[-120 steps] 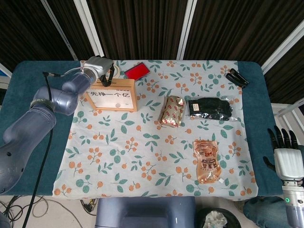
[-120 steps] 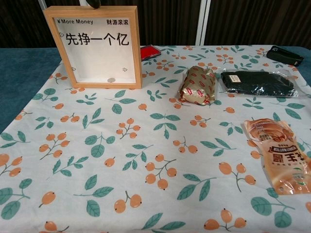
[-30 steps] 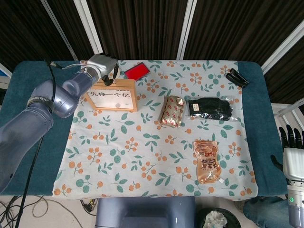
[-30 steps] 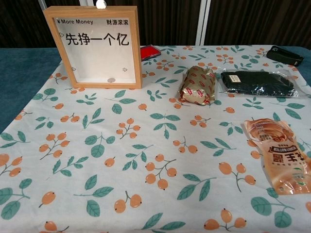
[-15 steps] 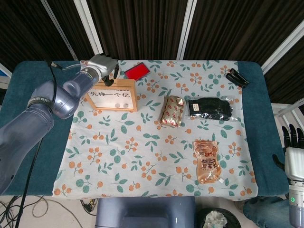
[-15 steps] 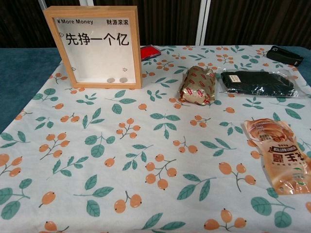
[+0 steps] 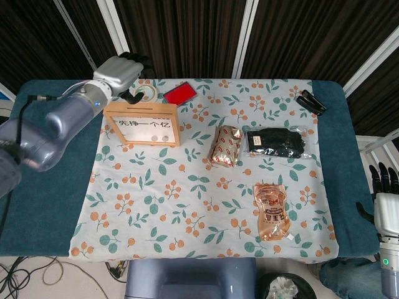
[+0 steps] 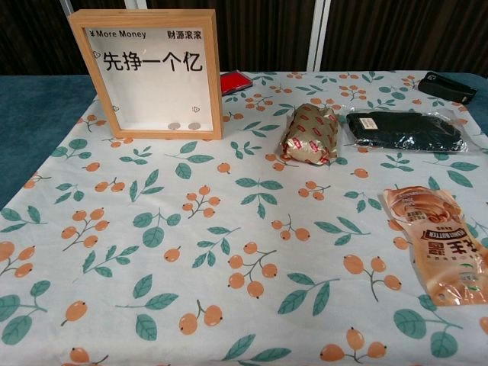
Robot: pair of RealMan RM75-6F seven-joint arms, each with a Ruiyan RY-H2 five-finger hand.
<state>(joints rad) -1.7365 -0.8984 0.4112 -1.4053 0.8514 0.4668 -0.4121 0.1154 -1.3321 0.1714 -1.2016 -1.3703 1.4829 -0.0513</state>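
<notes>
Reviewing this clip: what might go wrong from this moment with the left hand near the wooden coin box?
1. The left hand hovers just behind the upright wooden coin box; a careless forearm sweep might tip the box forward.
2. A roll of tape and a red case lie close behind the box, so the fingers may knock either one.
3. The right hand sits off the table edge, too far to steady anything.
</notes>
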